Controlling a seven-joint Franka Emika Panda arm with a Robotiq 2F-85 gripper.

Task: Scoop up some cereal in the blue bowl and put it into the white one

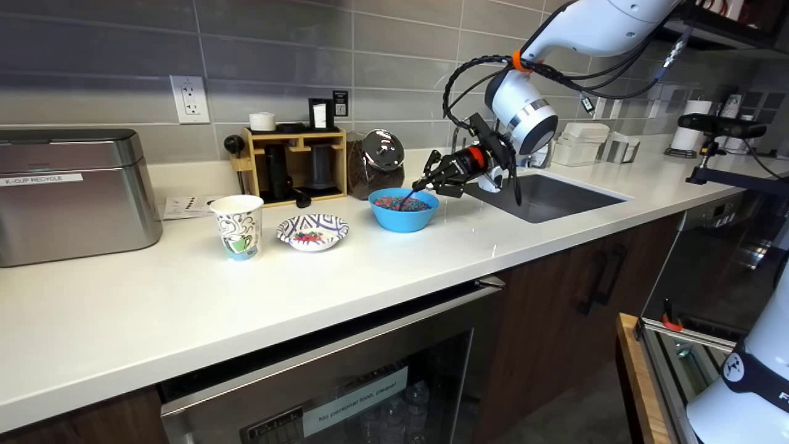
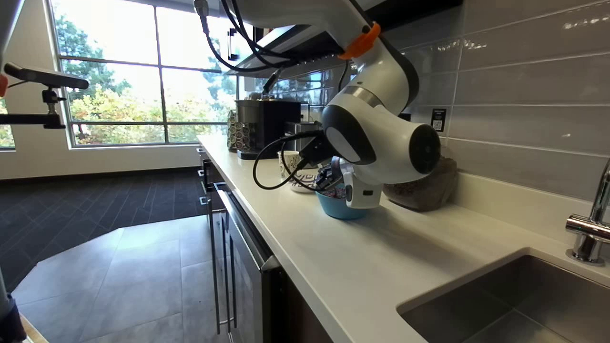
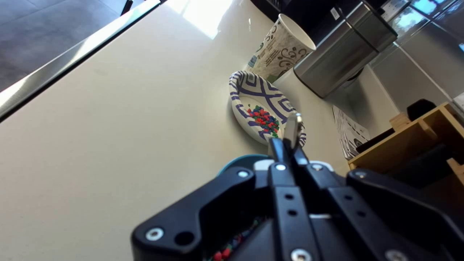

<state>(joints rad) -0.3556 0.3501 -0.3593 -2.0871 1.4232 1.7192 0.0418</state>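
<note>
In an exterior view the arm [image 1: 521, 102] leans in from the right, pincer [image 1: 419, 185] clenched on a utensil [image 1: 406, 200] dipping into the blue bowl [image 1: 404, 220]. Far back on the counter [image 1: 185, 308] stands a jar [image 1: 365, 176]; at left, a paper cup [image 1: 239, 231]. The blue bowl holds plenty of cereal [image 1: 419, 204]; the white patterned bowl [image 1: 314, 245], left of it, a little.

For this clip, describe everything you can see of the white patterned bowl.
The white patterned bowl is round, shallow and flared, with angular purple-blue lines around its inner wall and rim; it looks like paper. Some red, blue and green cereal lies inside. It sits upright on the pale counter, between the cup and the blue bowl, apart from both. Only counter and cereal appear to touch it.
</note>
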